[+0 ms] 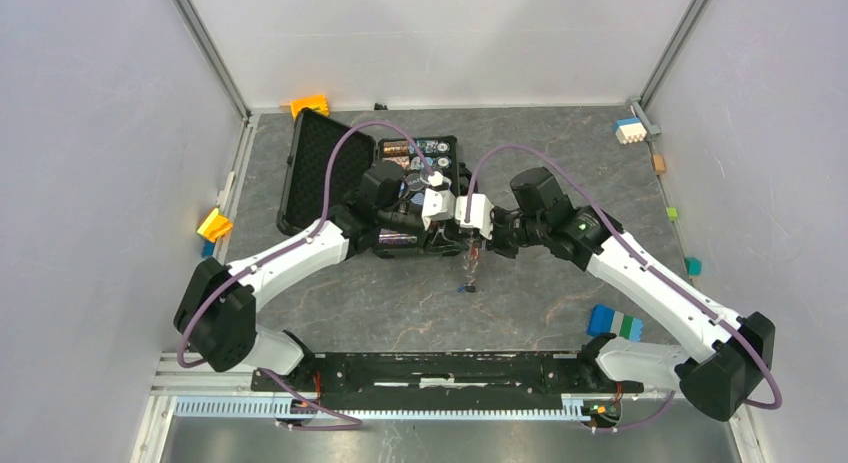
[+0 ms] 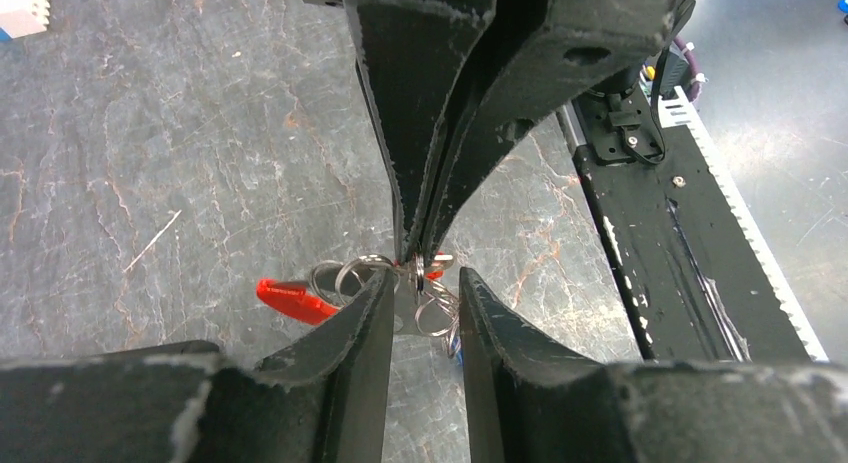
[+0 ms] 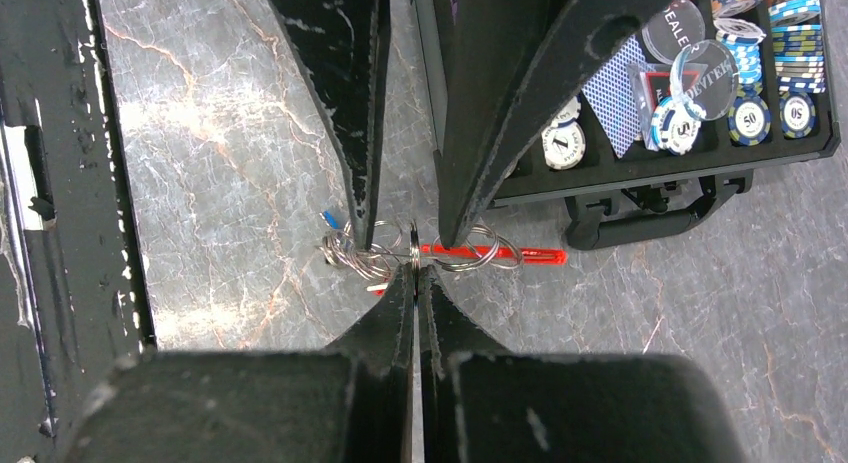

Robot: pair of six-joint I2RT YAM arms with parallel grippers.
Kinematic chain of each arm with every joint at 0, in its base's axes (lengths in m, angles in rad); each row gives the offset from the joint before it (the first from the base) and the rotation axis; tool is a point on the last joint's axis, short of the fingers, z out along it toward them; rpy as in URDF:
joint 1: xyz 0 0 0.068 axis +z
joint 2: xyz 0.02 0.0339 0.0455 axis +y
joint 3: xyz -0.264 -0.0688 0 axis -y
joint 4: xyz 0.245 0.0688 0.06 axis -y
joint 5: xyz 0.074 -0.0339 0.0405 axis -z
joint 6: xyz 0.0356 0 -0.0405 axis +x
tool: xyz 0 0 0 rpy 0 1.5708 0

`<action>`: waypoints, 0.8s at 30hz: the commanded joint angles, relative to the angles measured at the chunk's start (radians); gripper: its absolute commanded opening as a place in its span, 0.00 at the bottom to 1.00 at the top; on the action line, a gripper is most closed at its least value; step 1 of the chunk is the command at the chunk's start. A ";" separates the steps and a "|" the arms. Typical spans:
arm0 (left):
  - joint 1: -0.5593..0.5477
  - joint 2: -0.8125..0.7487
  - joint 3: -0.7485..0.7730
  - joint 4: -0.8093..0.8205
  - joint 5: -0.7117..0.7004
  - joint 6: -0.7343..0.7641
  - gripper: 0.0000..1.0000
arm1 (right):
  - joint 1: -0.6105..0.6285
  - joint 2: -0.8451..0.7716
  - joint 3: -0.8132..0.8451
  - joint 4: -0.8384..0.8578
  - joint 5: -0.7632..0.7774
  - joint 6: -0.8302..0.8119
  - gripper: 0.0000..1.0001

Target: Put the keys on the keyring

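Keyring (image 3: 478,253) is held just on the near side of the black case (image 1: 310,173), pinched among its rings by the tightly closed right gripper (image 3: 415,270). Its red tag (image 3: 525,254) points toward the case, crosswise to both grippers; the blue-headed key (image 3: 328,220) sits at the opposite end. The left gripper (image 2: 425,275) meets it head-on, fingers narrowly parted astride the rings, clamping nothing visible. Whether either key is threaded is lost in the tangle.
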 commanded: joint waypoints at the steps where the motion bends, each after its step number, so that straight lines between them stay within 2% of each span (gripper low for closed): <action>1: -0.010 0.016 -0.001 0.076 0.015 -0.028 0.36 | 0.013 0.007 0.061 0.003 0.023 -0.010 0.00; 12: -0.020 0.028 -0.021 0.114 0.014 -0.048 0.26 | 0.016 0.011 0.060 0.010 0.023 0.001 0.00; 18: -0.017 0.001 -0.108 0.262 0.027 -0.086 0.27 | 0.015 -0.011 0.023 0.051 0.021 0.012 0.00; 24: -0.016 0.001 -0.123 0.308 0.036 -0.105 0.27 | 0.014 -0.005 0.025 0.046 0.007 0.013 0.00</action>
